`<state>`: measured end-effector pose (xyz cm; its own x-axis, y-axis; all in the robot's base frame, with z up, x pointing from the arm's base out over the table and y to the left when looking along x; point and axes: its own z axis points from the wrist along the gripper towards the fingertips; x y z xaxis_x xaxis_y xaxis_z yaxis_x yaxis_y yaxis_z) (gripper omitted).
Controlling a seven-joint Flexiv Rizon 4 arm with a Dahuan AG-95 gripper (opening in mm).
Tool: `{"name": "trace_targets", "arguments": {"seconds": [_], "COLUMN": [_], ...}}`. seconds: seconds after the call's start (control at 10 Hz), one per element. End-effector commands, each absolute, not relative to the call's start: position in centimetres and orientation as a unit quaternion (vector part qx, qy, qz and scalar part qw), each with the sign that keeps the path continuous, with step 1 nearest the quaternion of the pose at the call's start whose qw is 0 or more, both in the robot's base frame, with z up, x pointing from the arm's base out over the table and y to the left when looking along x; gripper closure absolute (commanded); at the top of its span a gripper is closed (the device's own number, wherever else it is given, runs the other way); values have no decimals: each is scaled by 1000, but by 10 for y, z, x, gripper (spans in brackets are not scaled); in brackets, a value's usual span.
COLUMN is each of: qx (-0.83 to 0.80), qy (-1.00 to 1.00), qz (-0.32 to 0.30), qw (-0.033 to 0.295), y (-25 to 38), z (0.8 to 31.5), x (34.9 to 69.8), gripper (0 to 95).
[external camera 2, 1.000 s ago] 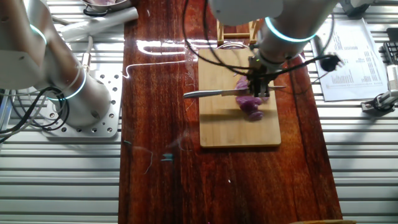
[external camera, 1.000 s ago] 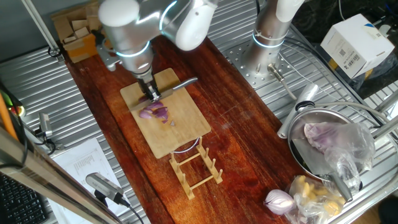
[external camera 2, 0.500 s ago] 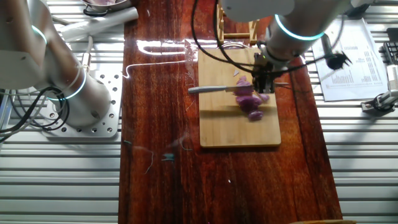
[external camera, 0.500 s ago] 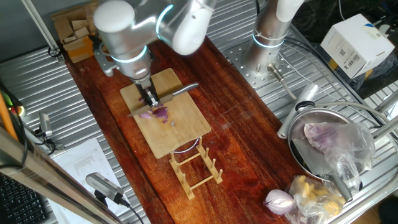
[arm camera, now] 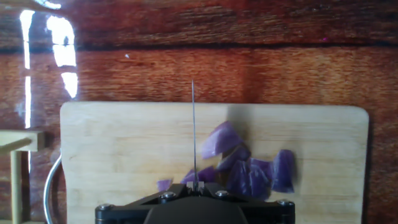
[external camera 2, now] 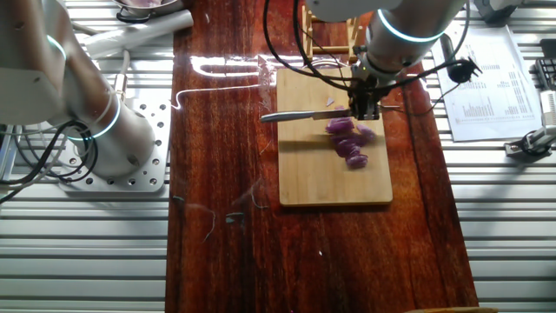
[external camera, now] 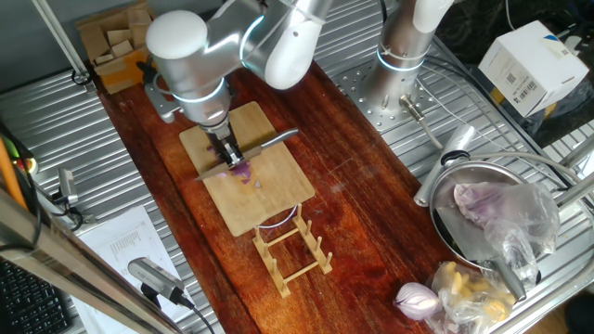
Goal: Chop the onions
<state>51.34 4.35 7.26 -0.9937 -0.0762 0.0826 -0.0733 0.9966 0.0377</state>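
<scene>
Chopping was partly done: the onions (arm camera: pixel 249 168) lay in several coarse purple pieces on the cutting board (arm camera: pixel 124 149), near its middle, and finer cuts remained. My pincer (external camera 2: pixel 364 106) was clamped on the knife (external camera 2: pixel 300 115), blade poised just beside the pile.
</scene>
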Motion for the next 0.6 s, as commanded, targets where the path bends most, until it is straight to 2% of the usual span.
{"name": "trace_targets", "arguments": {"seconds": [0.1, 0.6], "qx": [37, 39], "qy": [-998, -999], "qz": [-18, -20], "qw": [37, 32], "y": [38, 33], "z": [74, 65], "x": [514, 507], "gripper": [950, 950]}}
